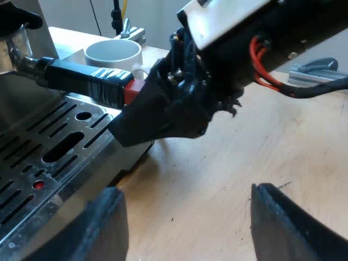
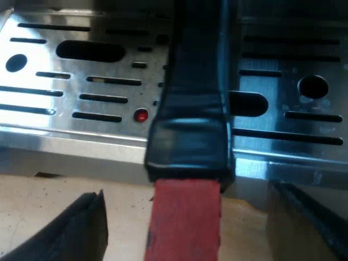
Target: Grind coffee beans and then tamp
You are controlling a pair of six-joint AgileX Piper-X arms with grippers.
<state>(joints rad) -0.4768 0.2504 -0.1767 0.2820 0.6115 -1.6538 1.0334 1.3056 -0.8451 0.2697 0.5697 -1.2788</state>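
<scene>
The holder's dark handle (image 1: 81,79) sticks out from the espresso machine (image 1: 22,65) over its slotted drip tray (image 1: 49,147), and its red end (image 1: 132,91) meets my right gripper (image 1: 157,114). In the right wrist view the handle (image 2: 190,109) and its red end (image 2: 185,223) run between the fingers of my right gripper (image 2: 187,190), which is open with a gap on each side. My left gripper (image 1: 190,228) is open over the wooden table beside the drip tray, holding nothing.
A white mug (image 1: 113,51) stands on the table just beyond the handle. A metal clamp (image 1: 321,70) lies farther off on the wooden tabletop (image 1: 234,157). The drip tray (image 2: 81,98) has a small red marker (image 2: 141,115).
</scene>
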